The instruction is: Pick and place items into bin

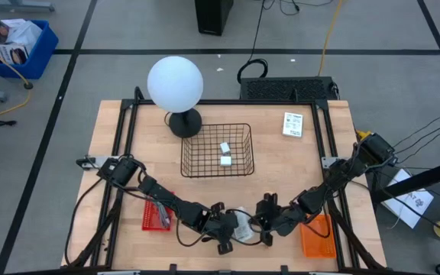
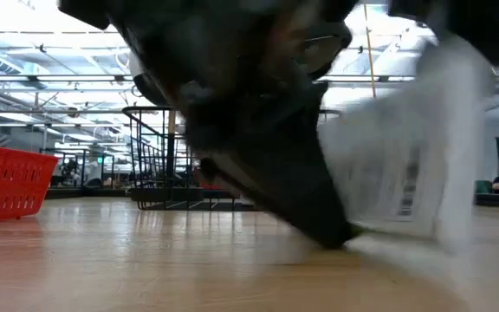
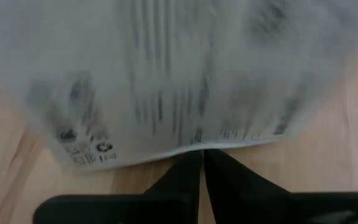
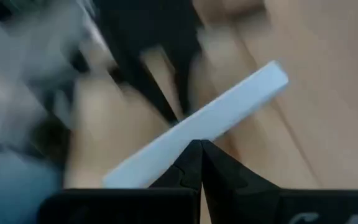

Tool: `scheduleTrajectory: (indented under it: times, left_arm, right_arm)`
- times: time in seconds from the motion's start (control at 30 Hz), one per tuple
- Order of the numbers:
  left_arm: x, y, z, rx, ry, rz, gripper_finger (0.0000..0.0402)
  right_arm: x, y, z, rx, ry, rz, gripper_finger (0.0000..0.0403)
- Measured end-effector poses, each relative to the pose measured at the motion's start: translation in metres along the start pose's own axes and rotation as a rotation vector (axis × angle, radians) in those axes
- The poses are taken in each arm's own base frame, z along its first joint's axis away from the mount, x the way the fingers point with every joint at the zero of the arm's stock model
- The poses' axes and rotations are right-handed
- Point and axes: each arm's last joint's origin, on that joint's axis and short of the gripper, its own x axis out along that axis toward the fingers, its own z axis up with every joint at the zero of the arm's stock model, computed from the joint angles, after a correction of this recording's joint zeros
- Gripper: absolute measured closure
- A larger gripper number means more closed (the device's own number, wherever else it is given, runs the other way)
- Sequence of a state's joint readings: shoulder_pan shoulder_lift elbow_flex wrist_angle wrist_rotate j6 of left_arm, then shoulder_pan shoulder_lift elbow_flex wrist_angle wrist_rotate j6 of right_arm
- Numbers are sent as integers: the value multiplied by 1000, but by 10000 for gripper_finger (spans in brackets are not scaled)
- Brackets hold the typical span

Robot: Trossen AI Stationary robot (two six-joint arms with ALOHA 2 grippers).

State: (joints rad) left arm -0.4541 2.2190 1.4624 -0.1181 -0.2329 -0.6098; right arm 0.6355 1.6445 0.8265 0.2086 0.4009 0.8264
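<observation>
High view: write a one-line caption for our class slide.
Both grippers meet over a white printed packet at the table's near edge; two white blocks lie in the wire basket.

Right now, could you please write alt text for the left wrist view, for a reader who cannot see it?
The left gripper, fingers nearly together, pinches the near edge of a flat white printed packet that fills most of the view. Light wooden table shows around it.
</observation>
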Motion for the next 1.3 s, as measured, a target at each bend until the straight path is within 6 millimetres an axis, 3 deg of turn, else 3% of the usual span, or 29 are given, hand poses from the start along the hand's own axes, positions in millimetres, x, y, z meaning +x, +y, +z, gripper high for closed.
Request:
scheduleTrajectory:
  times: [0.23, 0.6, 0.97, 1.3]
  left_arm:
    - [2, -1, 8, -13, -70, -21, 366]
    - [2, 1, 14, -30, -104, -50, 366]
    - [4, 12, 22, -36, -159, 37, 366]
    - [11, 22, 21, -65, -109, 31, 366]
  right_arm:
    - [2, 1, 2, -13, -1, 39, 403]
    - [0, -13, -10, 60, 104, -105, 403]
    - [-8, -31, -21, 146, 197, -333, 403]
    - [-12, -30, -26, 187, 222, -360, 403]
